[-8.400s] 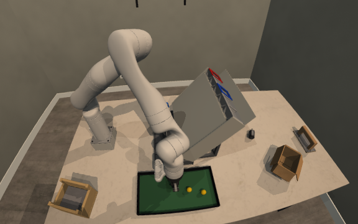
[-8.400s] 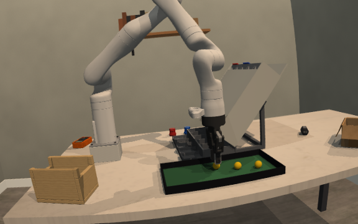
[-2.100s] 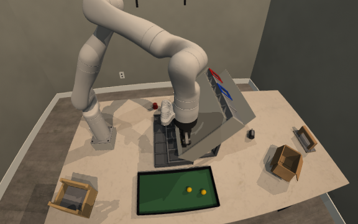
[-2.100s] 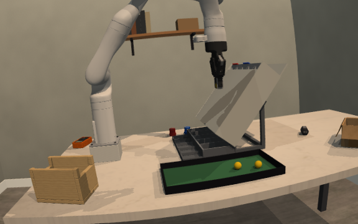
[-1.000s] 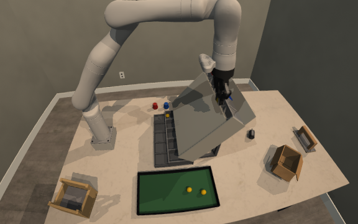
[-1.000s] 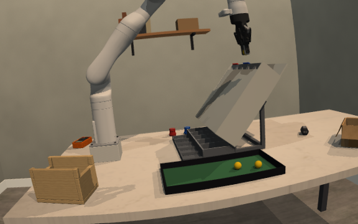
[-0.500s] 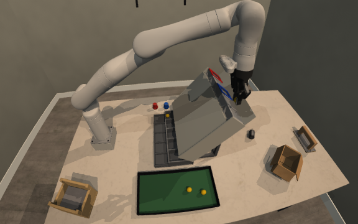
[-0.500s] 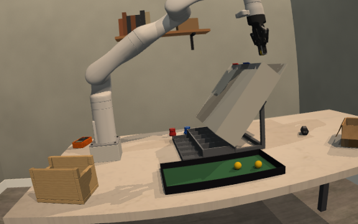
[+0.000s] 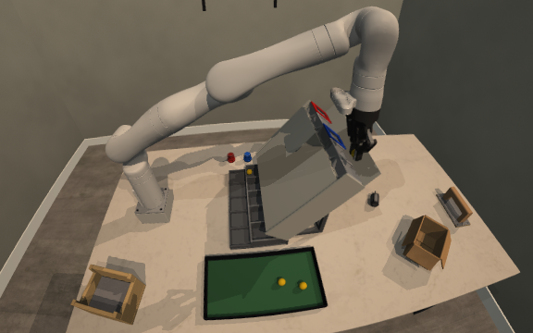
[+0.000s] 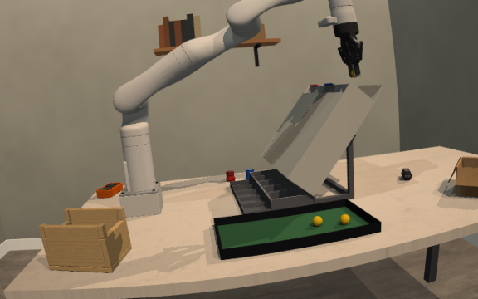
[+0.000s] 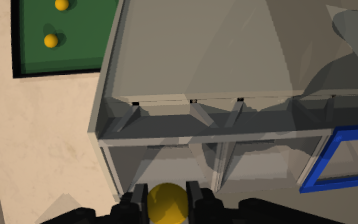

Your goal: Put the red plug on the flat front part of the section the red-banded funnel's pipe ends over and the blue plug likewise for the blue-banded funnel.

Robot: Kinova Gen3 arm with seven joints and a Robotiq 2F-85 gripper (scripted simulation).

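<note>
The pincer [image 9: 358, 154] [image 10: 354, 75] [image 11: 167, 198] is gripping a yellow marble [image 11: 167, 204] above the funnels at the top of the sloping cover [image 9: 303, 176] [image 10: 322, 133] [image 11: 205, 50], so the tracing seems to be under way, with one marble [image 9: 249, 171] lying in a rear section and two in the green tray [image 9: 239, 287] [image 10: 264, 232] [image 11: 80, 30] by the desk's front edge. The red plug [image 9: 230, 157] [image 10: 230, 176] and blue plug [image 9: 247, 157] [image 10: 250, 174] are standing near the back edge, both placements remaining
</note>
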